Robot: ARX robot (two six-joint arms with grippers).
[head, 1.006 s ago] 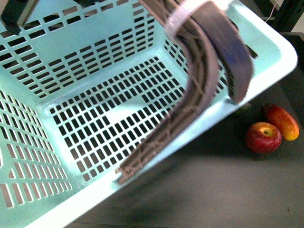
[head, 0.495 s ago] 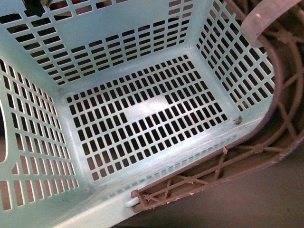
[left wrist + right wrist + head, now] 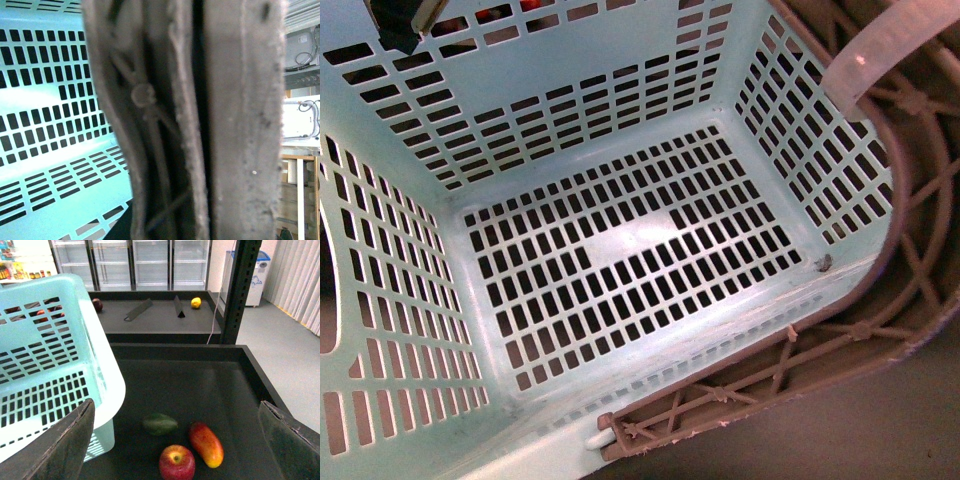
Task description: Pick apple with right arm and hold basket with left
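The dark bench point(image 3: 200, 380) carries everything; far behind it stand glass-door fridges point(image 3: 150, 262), a black post point(image 3: 242, 290) and, at the right, pale curtains point(image 3: 300, 280). At the left, the basket point(image 3: 620, 110) is tilted and fills the front view. The left claw point(image 3: 200, 125) is clamped on its brown handle point(image 3: 880, 330), one finger flat against the ribs. To the basket's right on the bench lie a green fruit point(image 3: 160, 423), then the apple point(image 3: 176, 462), then a mango point(image 3: 206, 444) just beside it. The right claw point(image 3: 176, 404) hangs wide above them, touching nothing. Two seconds ago the apple showed in the front view; now the basket hides it.
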